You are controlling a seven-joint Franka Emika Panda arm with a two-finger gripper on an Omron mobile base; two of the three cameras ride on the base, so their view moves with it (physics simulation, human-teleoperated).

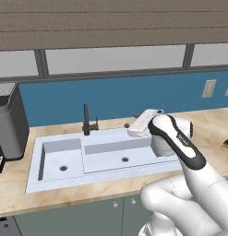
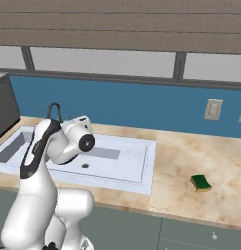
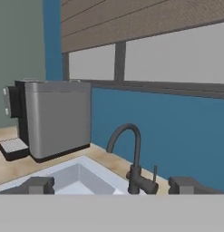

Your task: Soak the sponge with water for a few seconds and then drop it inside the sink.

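Blue backsplash (image 1: 111, 99), wood-slat blinds (image 1: 111, 23), marble countertop (image 2: 190, 156), grey cabinets (image 1: 78, 214)

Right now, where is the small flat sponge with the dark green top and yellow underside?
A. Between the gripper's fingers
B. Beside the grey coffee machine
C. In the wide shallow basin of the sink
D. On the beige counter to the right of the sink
D: the green-and-yellow sponge lies flat on the beige stone counter, to the right of the pale double-basin sink.
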